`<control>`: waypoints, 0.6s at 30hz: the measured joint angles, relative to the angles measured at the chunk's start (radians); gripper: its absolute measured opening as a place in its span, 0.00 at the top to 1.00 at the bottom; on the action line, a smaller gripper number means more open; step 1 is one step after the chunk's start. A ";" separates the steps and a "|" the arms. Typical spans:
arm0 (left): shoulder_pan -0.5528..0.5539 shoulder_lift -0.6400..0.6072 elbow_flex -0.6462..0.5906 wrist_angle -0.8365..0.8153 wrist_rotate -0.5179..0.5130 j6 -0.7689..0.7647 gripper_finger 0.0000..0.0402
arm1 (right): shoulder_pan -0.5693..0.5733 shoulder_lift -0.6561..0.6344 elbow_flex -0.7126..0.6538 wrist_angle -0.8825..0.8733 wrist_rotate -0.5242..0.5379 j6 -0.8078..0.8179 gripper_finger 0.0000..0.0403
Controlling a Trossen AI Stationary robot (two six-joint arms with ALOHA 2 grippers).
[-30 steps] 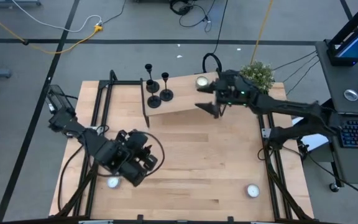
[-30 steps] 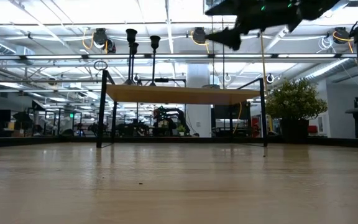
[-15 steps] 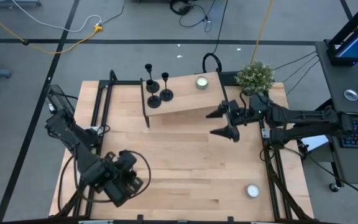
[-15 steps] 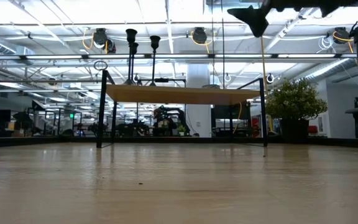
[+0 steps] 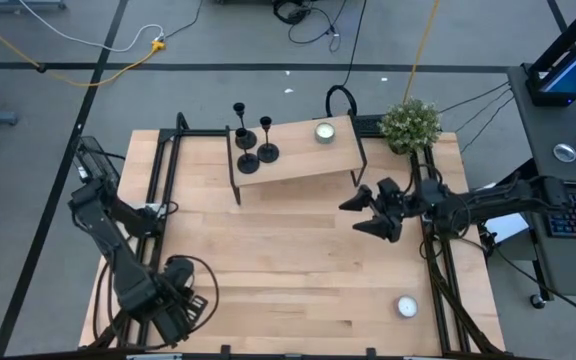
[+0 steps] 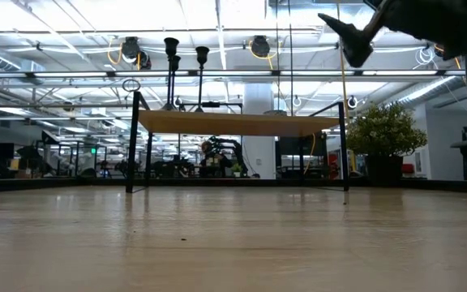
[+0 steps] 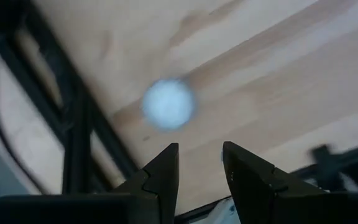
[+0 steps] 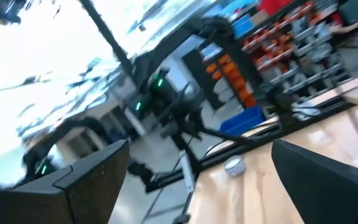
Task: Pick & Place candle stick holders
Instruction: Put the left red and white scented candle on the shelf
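Three black candle stick holders stand on their round bases at the left end of a small wooden shelf. In the low view their cups rise above the shelf top. My right gripper is open and empty, in the air off the shelf's right near corner; it also shows in the low view and its own wrist view. My left gripper is at the table's near left corner, open by a narrow gap and empty, above a white tea light.
A tea light sits on the shelf's right end and another on the table's near right. A small potted plant stands at the far right corner. Black frame rails run along both table sides.
My right gripper has drawn back from above the shelf's right end toward the table's near and right side, staying open and empty. My left gripper has swung toward the table's near left corner, above the tea light there. The candle stick holders have stayed in place.
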 joint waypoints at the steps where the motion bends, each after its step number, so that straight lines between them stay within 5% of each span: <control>1: -0.009 0.000 -0.028 0.020 0.026 -0.019 0.67 | 0.003 0.000 -0.014 0.017 0.024 0.008 0.05; 10: -0.044 0.000 -0.213 0.333 0.059 -0.078 0.67 | 0.009 0.000 -0.034 0.032 0.061 0.033 0.05; 18: -0.038 0.001 -0.310 0.366 0.063 -0.071 0.67 | 0.009 0.000 -0.034 0.031 0.063 0.034 0.05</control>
